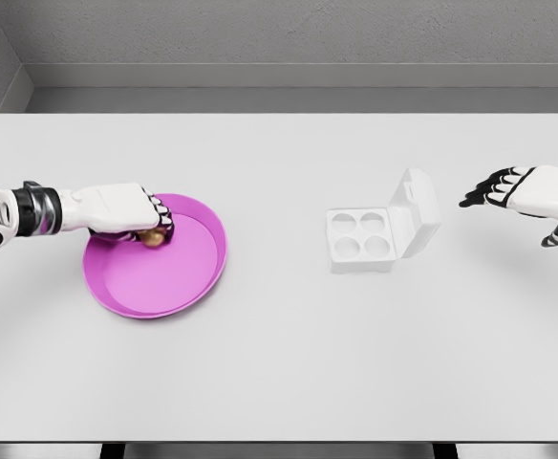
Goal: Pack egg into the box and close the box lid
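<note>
gripping the egg (152, 236), left hand (131, 210) sits at centre left of the frame, fingers curled round it, inside the upper left part of the pink bowl (188, 282). egg still low in the bowl, mostly hidden by the fingers. white table (279, 373) underneath. right of centre: white box (359, 241), four hollow cups showing, lid (415, 210) up and tilted to the right. far right: right hand (513, 191) hovering, fingers spread, holding nothing, near the lid but apart from it.
</note>
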Tool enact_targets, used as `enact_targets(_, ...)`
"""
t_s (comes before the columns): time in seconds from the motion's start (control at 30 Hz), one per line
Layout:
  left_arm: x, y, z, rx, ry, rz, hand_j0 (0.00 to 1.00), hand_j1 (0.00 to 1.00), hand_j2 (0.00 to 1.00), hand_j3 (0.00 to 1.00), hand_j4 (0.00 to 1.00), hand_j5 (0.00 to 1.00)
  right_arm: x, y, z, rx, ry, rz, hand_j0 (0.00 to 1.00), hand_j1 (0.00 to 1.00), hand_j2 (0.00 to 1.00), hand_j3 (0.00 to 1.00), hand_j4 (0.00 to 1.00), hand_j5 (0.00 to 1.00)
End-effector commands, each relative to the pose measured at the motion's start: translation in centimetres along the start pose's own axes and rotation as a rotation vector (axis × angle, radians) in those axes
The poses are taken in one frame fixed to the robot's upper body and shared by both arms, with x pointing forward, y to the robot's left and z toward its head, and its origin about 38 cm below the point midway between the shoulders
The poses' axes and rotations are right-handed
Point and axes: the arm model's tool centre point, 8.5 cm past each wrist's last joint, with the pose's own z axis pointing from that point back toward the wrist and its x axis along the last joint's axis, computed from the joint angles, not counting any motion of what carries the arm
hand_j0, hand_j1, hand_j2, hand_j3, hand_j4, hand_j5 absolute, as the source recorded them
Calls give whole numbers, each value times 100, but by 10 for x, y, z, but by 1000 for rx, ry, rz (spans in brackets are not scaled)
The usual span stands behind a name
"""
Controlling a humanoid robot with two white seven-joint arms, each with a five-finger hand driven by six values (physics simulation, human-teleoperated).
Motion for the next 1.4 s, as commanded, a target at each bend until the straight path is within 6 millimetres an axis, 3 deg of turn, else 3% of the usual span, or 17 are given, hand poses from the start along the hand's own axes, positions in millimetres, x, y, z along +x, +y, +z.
enact_targets(0.0,0,1,2,5,1,4,41,41,41,41,41,41,0,-1,1,-3,1,-4,100,100,100,100,100,100)
enact_targets(0.27,8,26,4,67,-32,-21,35,35,35,35,35,35,-1,-1,2,-4,4,-2,100,100,100,100,100,100)
enact_targets(0.47,33,58,-1,145,-114,-66,35,35,35,35,35,35,-1,-1,2,-4,4,-2,100,100,100,100,100,100)
enact_targets(0.7,51,92,-26,214,-176,-101,35,35,35,35,35,35,-1,-2,2,-7,4,-3,100,100,100,100,100,100)
enact_targets(0.83,76,113,-54,229,-257,-140,35,35,35,35,35,35,-1,-2,1,-7,3,-2,100,100,100,100,100,100)
enact_targets(0.97,89,131,-65,265,-293,-158,35,35,35,35,35,35,0,-3,1,-9,2,-1,100,100,100,100,100,100)
enact_targets(1.27,94,151,-72,292,-309,-178,35,35,35,35,35,35,0,-4,1,-11,1,1,100,100,100,100,100,100)
enact_targets(1.37,90,161,-85,299,-301,-164,35,35,35,35,35,35,1,-4,1,-11,0,3,100,100,100,100,100,100)
